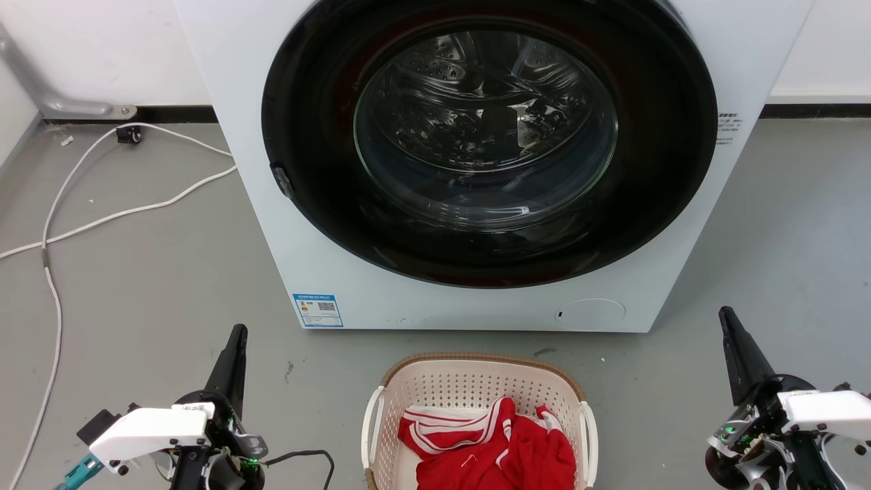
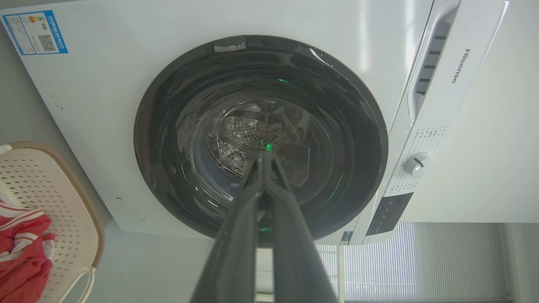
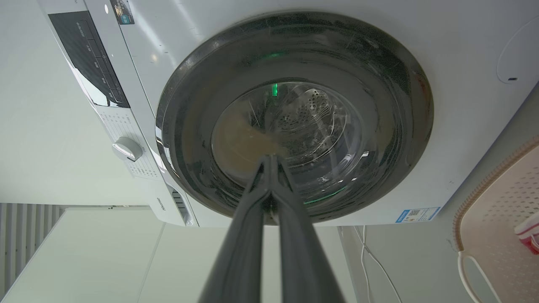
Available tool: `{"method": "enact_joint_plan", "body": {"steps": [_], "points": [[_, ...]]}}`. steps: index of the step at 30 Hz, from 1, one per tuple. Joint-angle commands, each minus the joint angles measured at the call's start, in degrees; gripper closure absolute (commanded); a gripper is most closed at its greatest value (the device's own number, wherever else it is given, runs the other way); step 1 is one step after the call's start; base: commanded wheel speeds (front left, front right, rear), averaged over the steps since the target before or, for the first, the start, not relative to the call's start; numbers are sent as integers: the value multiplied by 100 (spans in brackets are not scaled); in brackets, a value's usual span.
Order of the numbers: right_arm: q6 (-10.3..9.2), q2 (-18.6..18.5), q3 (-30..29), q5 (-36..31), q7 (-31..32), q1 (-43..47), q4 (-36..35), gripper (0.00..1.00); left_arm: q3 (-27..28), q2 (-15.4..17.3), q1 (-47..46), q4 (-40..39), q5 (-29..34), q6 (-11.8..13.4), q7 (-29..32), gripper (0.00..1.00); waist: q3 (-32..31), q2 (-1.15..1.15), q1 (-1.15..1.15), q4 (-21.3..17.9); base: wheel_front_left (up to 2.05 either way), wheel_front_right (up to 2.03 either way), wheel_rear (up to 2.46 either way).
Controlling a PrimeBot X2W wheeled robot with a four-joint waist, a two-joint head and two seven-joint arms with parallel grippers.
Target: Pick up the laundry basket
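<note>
The left gripper [image 1: 237, 338] and right gripper [image 1: 727, 318] were both clenched on nothing, parked wide apart. Between them, inward of each, sat the laundry basket [image 1: 469, 383]. Its white side handles [image 1: 368, 425] were turned outward, apparently so each gripper could take one.

Right wrist view. The right gripper [image 3: 271, 159] rises from the bottom centre, its two dark fingers pressed together at the tips, with nothing between them. Behind the tips, the washing machine [image 3: 463, 50] presents its round dark door [image 3: 404, 118], the perforated drum [image 3: 311, 109] visible through the glass. Upper left: dark control panel [image 3: 84, 59]; below it, a dial [image 3: 126, 148]. Lower right of the door: a blue label [image 3: 417, 214]. Right edge: laundry basket [image 3: 497, 227] with a white handle [image 3: 465, 269], holding a red-and-white garment [image 3: 528, 235]. A white cable [image 3: 372, 261] lies on the grey floor [image 3: 421, 261].
</note>
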Motion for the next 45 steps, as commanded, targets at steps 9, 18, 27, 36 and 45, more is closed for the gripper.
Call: {"method": "enact_joint_plan", "body": {"steps": [9, 18, 27, 36, 45], "points": [[0, 24, -11, -37, 9, -65, 5, 100, 22, -9, -51, 6, 12, -20, 17, 100, 0, 0, 0, 0, 0, 0, 0], [0, 25, -14, -41, 13, -65, 5, 100, 23, -11, -52, 6, 14, -20, 20, 100, 0, 0, 0, 0, 0, 0, 0], [0, 26, -15, -43, 15, -65, 5, 100, 25, -12, -52, 6, 16, -20, 21, 100, 0, 0, 0, 0, 0, 0, 0], [0, 26, -16, -46, 17, -65, 5, 100, 25, -13, -52, 6, 18, -20, 23, 100, 0, 0, 0, 0, 0, 0, 0], [-1, 24, 45, -31, -60, 159, 105, 0, -45, -26, 152, 111, 16, 2, -77, 0, 0, 0, 0, -1, 0, 0, 0]]}}
